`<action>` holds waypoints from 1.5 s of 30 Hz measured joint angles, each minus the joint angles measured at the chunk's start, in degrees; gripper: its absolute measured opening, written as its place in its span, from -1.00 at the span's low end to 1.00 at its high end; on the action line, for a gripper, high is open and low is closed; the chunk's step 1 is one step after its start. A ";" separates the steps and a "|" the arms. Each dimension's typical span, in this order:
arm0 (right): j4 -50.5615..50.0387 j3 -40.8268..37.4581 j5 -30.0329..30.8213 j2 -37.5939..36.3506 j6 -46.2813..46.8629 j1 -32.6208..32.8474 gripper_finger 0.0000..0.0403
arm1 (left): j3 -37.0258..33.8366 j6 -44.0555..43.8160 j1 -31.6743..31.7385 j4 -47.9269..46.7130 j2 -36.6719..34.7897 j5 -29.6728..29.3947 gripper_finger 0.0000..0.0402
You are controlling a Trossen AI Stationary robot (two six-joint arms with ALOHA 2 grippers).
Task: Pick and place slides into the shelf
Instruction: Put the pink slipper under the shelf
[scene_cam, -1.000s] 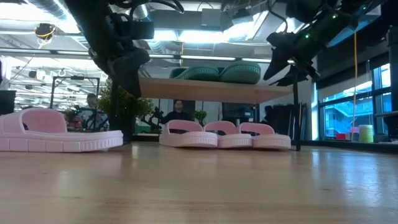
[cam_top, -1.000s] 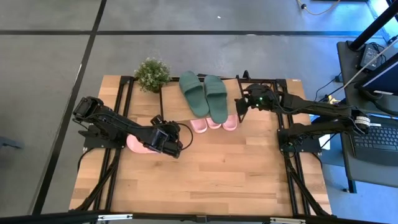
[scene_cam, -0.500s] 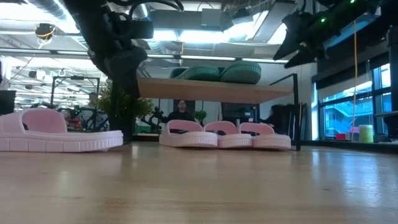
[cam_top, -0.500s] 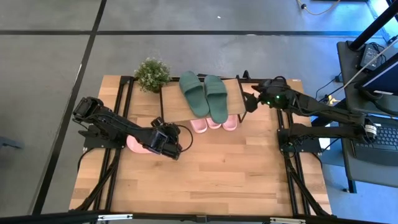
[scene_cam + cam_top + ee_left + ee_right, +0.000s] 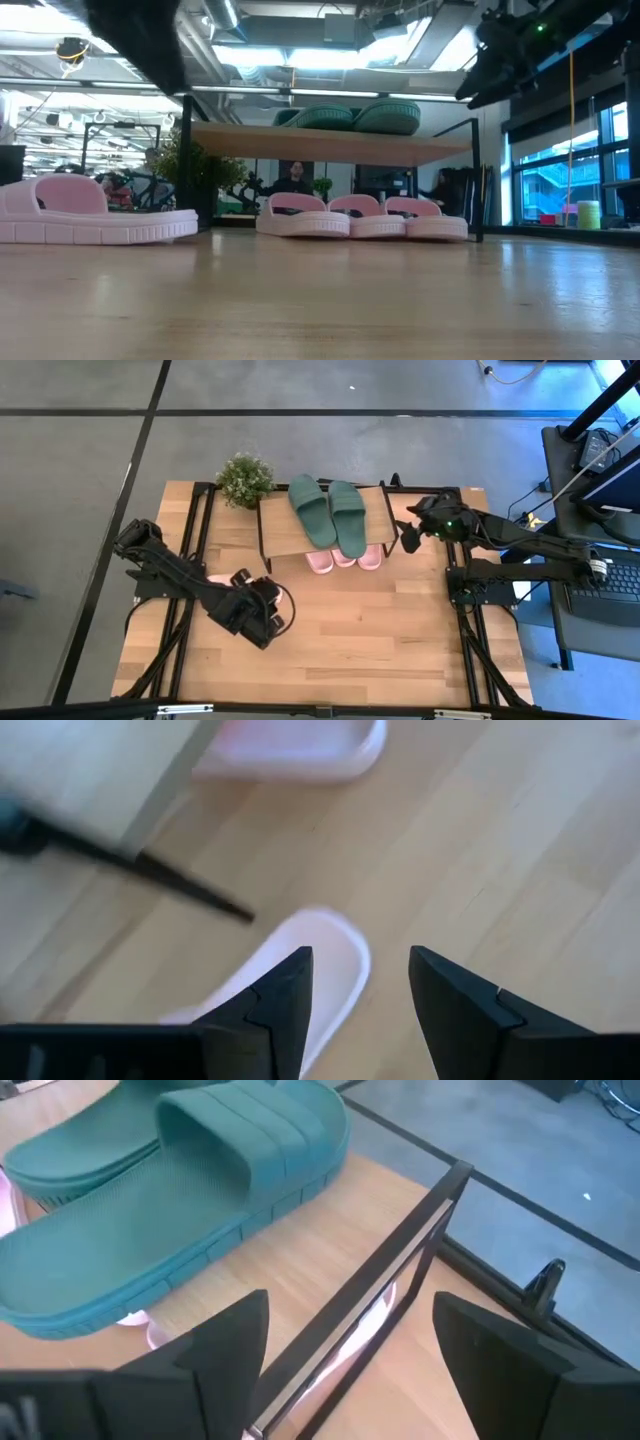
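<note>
Wooden tabletop (image 5: 340,640) fills only part of the high view, where the left gripper (image 5: 262,622) hides most of a lone pink slide (image 5: 218,582); its wrist view shows fingers parted, empty, over that slide. Farther back, the low view reveals three pink slides (image 5: 360,217) under the shelf (image 5: 282,530). Green slides (image 5: 328,512) lie on top, beside the right gripper (image 5: 412,532), spread wide, empty.

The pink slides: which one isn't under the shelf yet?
The lone pink slide out on the table beside the left hand; the other three sit tucked under the shelf.
</note>
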 joint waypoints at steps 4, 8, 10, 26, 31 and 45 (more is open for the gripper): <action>0.07 0.00 -0.01 1.34 0.02 -0.02 0.40 | 1.00 -6.70 -0.46 -7.02 0.60 3.84 -0.21; -0.48 0.00 -0.01 2.60 -0.09 -0.02 0.40 | 2.02 -12.38 0.14 -12.06 2.41 8.12 -0.21; -1.59 0.00 0.00 2.89 -0.50 -0.02 0.40 | 2.51 -15.72 1.13 -15.60 3.44 12.64 -0.21; -5.42 0.00 0.10 2.85 -1.65 -0.02 0.40 | 2.77 -12.48 11.66 -23.70 13.64 22.49 -0.21; -6.44 0.00 0.14 2.82 -1.56 -0.03 0.40 | 2.71 -10.75 13.05 -23.76 16.26 22.39 -0.21; -7.78 0.04 0.18 2.78 -1.35 -0.04 0.40 | -8.75 -13.76 12.80 -20.26 17.06 28.18 -0.21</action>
